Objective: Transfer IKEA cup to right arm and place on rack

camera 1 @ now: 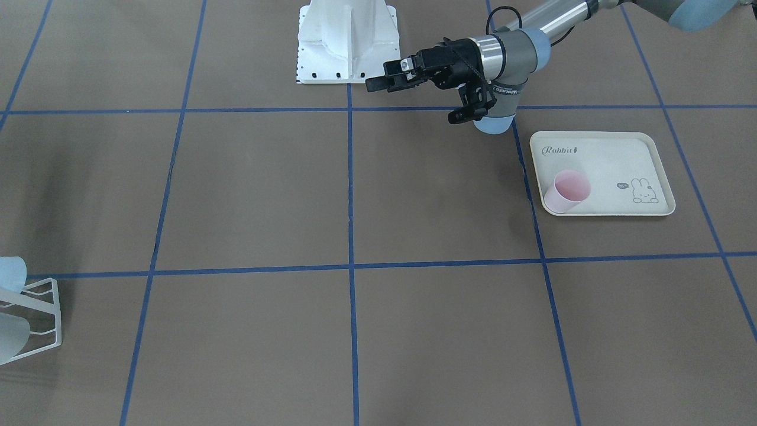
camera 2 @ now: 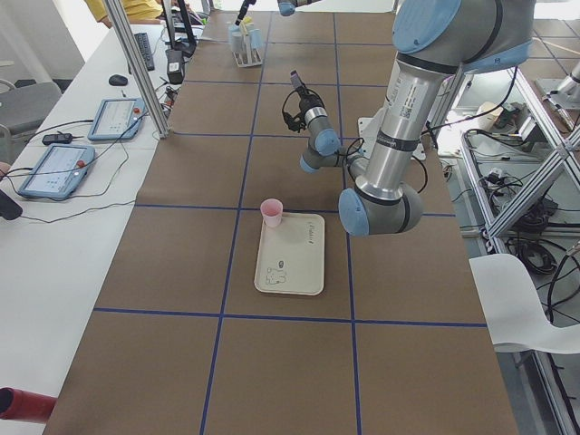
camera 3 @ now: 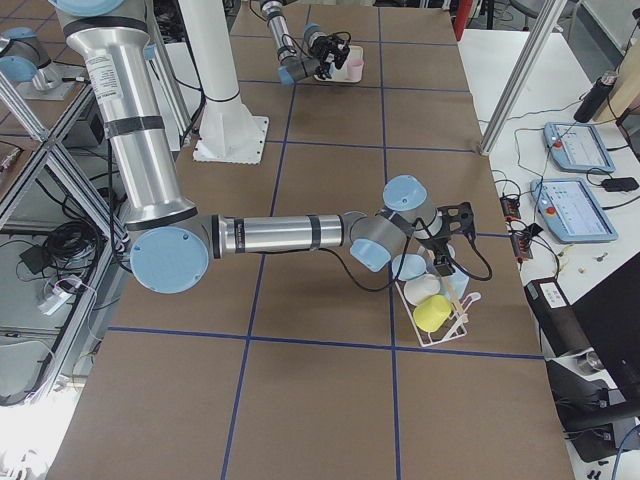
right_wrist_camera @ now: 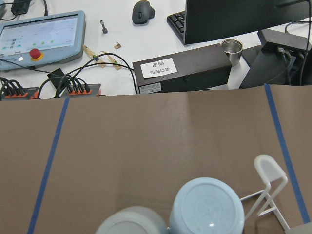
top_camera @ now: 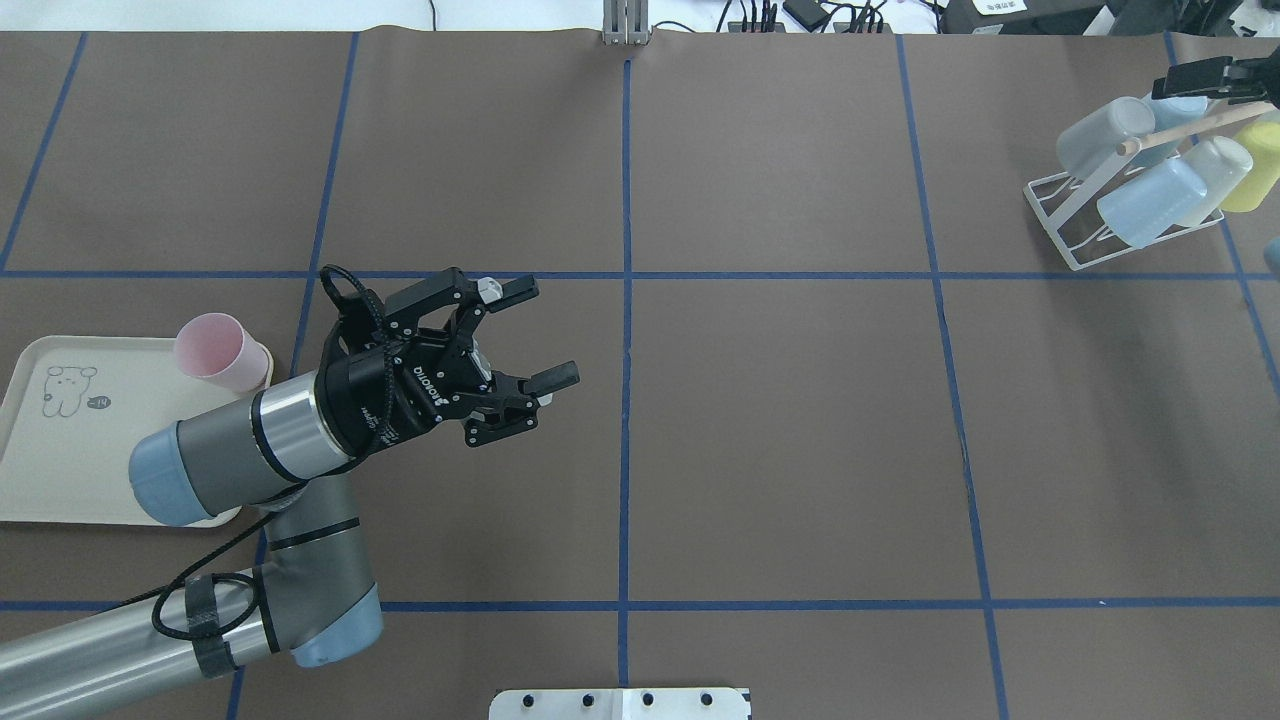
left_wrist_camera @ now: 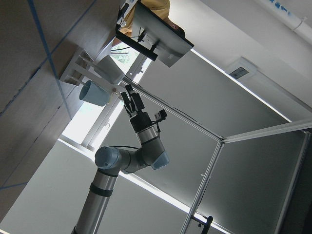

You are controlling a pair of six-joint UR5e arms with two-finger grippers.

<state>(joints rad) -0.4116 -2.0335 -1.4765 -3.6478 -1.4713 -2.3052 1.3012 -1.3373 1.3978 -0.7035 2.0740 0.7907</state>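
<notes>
A pink IKEA cup (top_camera: 218, 350) stands upright, mouth up, on the corner of a cream rabbit-print tray (top_camera: 60, 470); it also shows in the front view (camera 1: 566, 190). My left gripper (top_camera: 550, 332) hovers above the table to the right of the tray, open and empty, well away from the cup. At the table's far right stands the white wire rack (top_camera: 1070, 215) with several pale blue, white and yellow cups hung on it. The right arm's gripper (top_camera: 1195, 78) hangs just above the rack's wooden peg; it is open.
The robot's white base (camera 1: 347, 41) sits at the table's near middle edge. Blue tape lines divide the brown table. Beyond the far edge lie teach pendants (right_wrist_camera: 41, 31), cables, a black box and a monitor.
</notes>
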